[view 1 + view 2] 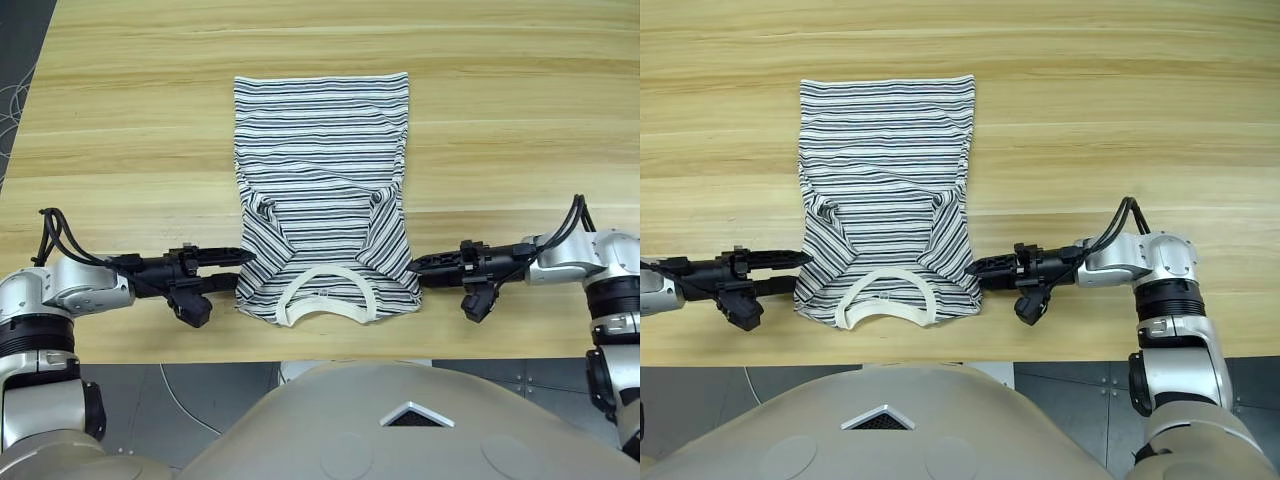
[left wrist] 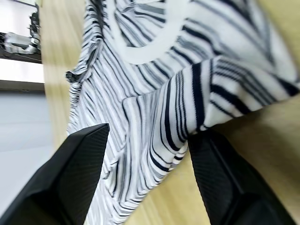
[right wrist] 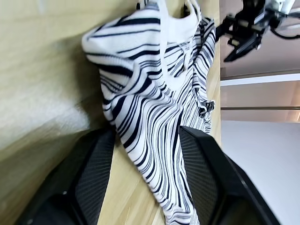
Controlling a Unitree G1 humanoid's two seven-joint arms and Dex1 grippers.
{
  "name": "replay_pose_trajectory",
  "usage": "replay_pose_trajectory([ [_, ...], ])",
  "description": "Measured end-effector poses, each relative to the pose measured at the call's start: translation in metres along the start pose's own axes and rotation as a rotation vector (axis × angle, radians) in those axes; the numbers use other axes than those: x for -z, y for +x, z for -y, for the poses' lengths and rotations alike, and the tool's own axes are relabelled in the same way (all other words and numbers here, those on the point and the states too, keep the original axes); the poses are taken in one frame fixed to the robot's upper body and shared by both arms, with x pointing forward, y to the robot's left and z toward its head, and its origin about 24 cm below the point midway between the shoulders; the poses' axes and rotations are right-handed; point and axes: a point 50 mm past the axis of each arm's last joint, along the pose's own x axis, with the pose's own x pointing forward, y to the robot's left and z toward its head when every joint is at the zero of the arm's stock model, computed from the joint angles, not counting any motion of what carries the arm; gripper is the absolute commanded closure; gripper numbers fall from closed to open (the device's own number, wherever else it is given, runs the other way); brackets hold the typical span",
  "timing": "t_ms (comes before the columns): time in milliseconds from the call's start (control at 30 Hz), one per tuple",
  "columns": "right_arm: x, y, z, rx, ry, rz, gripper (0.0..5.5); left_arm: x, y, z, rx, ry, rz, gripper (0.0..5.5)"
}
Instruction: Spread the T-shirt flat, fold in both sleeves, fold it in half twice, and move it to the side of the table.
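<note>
overhead head stereo, wrist cameras near t-shirt [image 1: 322, 200]

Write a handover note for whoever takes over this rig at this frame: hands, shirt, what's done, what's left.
Left hand: open, fingers straddling the T-shirt's edge at the shoulder corner on the robot's left, beside the collar.
Right hand: open, straddling the opposite shoulder corner the same way.
T-shirt: lies flat in the middle of the table, collar end nearest the robot, hem at the far end.
Done: shirt spread flat, both sleeves folded in.
Left: close on both corners, fold in half twice, then move it to the side of the table.
</note>
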Motion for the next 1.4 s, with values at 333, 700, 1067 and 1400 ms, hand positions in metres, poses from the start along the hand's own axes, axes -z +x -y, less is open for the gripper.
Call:
replay_pose_trajectory([
  [333,0.002,0.025,0.005,0.045,-0.078,0.034,3.02,-0.009,0.016,0.009,-0.009,-0.020,0.064,2.46],
  [700,0.010,0.026,0.004,0.018,-0.148,0.034,4.92,-0.008,0.018,0.007,0.061,0.024,0.052,4.22],
  [1067,0.008,0.026,0.007,0.022,-0.176,0.051,5.40,-0.012,0.026,0.002,-0.008,0.012,0.081,5.37],
  [1400,0.010,0.021,0.003,0.060,0.099,0.016,5.40,-0.014,0.044,-0.027,-0.070,-0.047,0.059,5.37],
])
